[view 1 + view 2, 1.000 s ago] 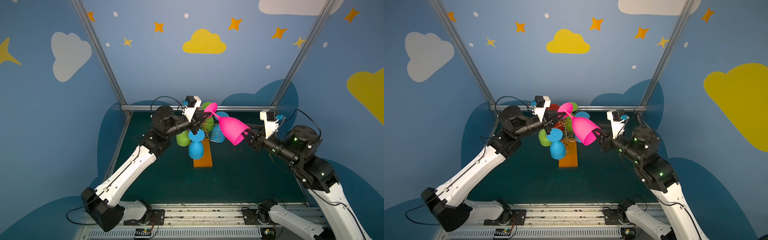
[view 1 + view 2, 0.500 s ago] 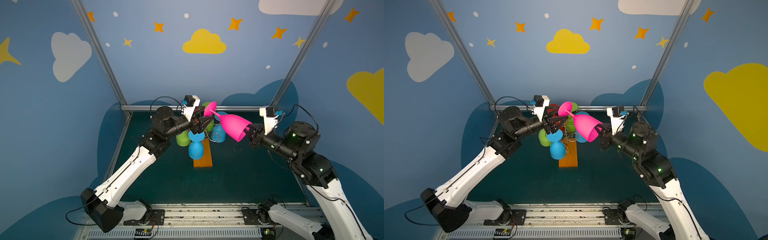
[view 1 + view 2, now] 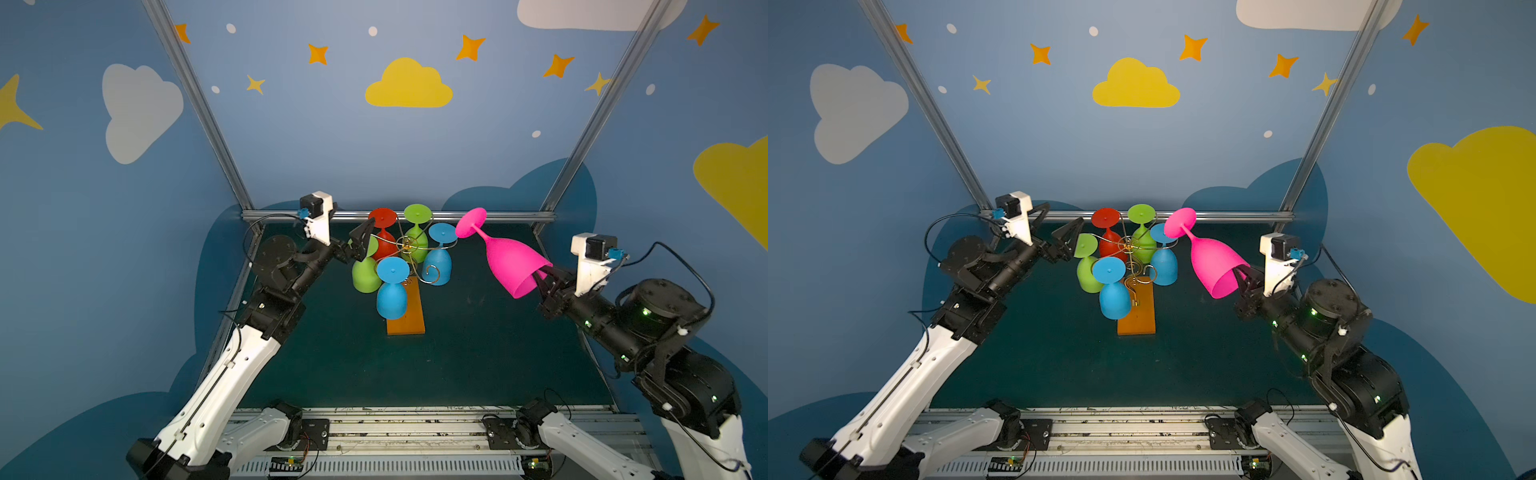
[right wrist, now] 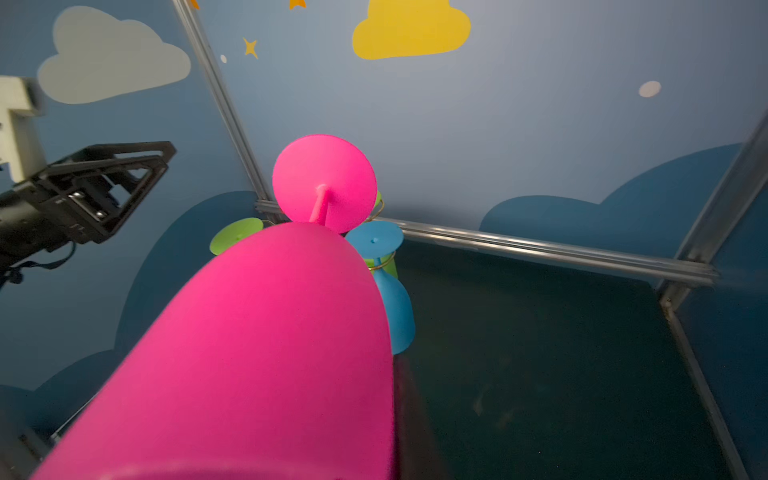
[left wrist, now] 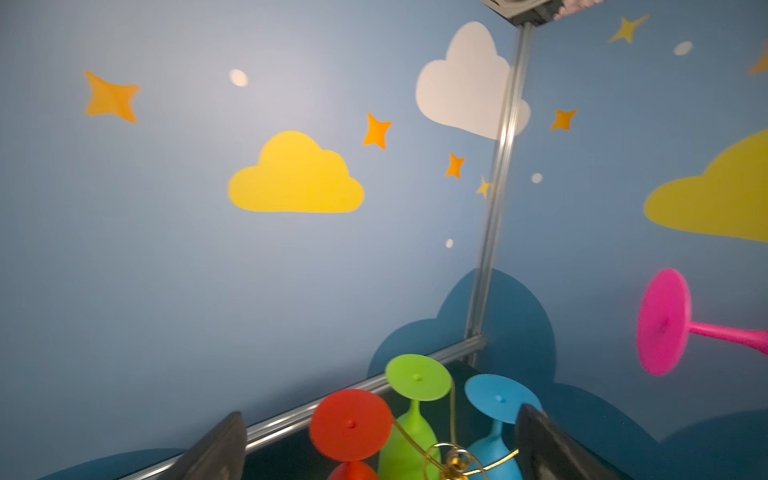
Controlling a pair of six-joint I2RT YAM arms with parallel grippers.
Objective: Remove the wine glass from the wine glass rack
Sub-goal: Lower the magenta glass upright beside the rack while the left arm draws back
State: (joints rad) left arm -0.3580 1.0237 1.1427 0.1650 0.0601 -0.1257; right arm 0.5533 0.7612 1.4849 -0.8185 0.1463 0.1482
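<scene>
Rack [image 3: 409, 318] with five glasses [image 3: 391, 297]; pink wine glass [image 3: 509, 262] well apart.

The wine glass rack [image 3: 409, 320], curly gold wire on a flat orange base, stands upright in the middle. The pink wine glass [image 3: 509, 262] is off it, up in the air just to its right, tilted with its round foot toward the back and its mouth facing the right gripper.
</scene>
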